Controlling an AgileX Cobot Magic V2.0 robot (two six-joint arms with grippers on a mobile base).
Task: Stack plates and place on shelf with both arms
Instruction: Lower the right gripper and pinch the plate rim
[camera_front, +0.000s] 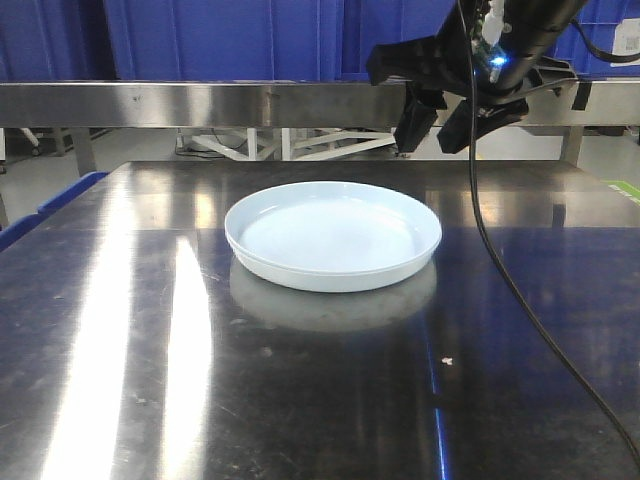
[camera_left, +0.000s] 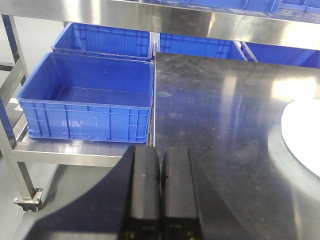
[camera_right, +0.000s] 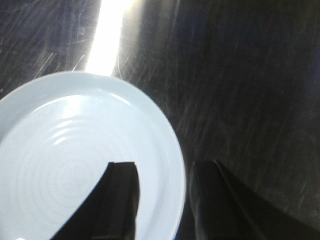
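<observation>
Your right hand (camera_front: 445, 128) hangs above the tabletop (camera_front: 120, 330), just behind the far right rim of the plate (camera_front: 333, 237). Its angular black fingers (camera_right: 120, 200) are spread and pinch nothing. Seen from its wrist, one finger overlaps the plate's bowl and the other lies over bare steel, with the rim passing between them. A small blue light (camera_front: 497, 65) glows on the arm, and a thin black cable (camera_front: 500, 270) trails down across the tabletop's right side. Your left hand (camera_left: 161, 165) hangs well above the tabletop's left edge, its two flat black fingers pressed together on nothing. The plate is round, shallow, glossy pale blue-white, and lies flat at the centre of the scratched, reflective steel. Ribbed blue plastic crates (camera_left: 90, 95) stand beside the left edge, and a steel crossbeam (camera_front: 200, 105) runs behind.
</observation>
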